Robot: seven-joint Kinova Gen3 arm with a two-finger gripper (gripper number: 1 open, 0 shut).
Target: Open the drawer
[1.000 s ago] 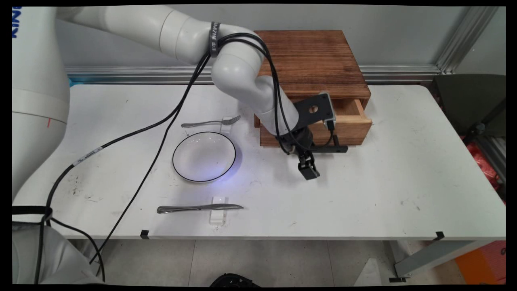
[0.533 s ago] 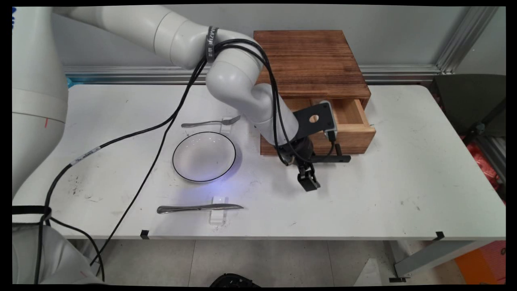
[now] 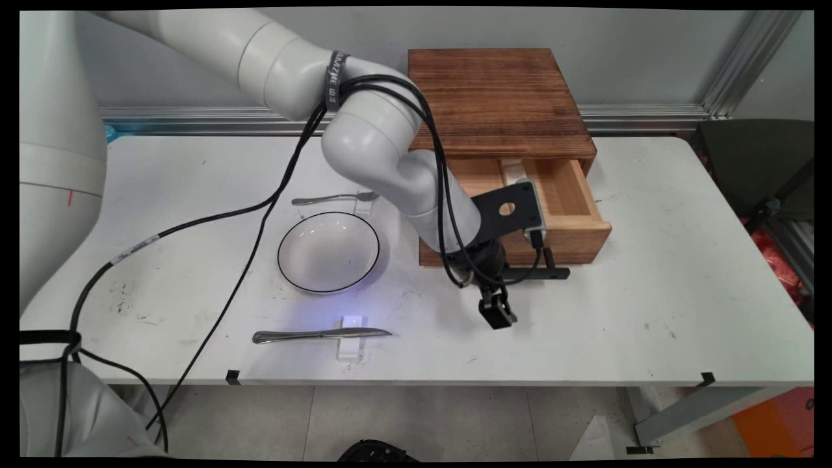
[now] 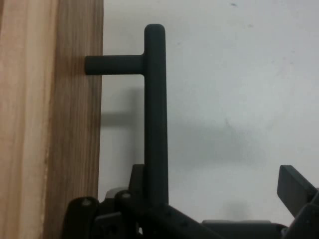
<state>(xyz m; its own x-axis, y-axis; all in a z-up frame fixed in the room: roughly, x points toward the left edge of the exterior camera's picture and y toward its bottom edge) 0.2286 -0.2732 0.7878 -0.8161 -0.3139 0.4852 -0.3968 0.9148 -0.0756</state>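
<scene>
Two fingers stand apart on the gripper [image 4: 215, 191]. One finger [image 4: 138, 174] sits in the gap between the black handle [image 4: 155, 109] and the wooden drawer front [image 4: 75, 149]. The other [image 4: 296, 185] is out over bare table, well clear of the bar. Nothing is clamped. We judge that the inner finger is hooked behind the bar, so it can bear on the bar's inner side without squeezing it. Whether it actually touches the bar we cannot tell, because the linkage hides the spot.

From above, the gripper [image 3: 496, 296] lies low along the handle [image 3: 543, 273], and its outer finger shows toward the table's near side. The drawer [image 3: 572, 224] stands partly out of the wooden box [image 3: 500, 97]. Its inside is open to view, with something pale at the back that we cannot make out. The box sits against the wall side of the table [image 3: 650, 292].

In front of the drawer the table is bare up to the near edge, and it is bare to the right too. On the left the room is tighter. A black-rimmed bowl [image 3: 328, 252] sits near the box's left corner, with a fork [image 3: 325, 198] behind it. A knife [image 3: 318, 335] lies on a small clear stand [image 3: 352, 348] nearer the front edge. The arm's cables [image 3: 260, 214] hang across that side.
</scene>
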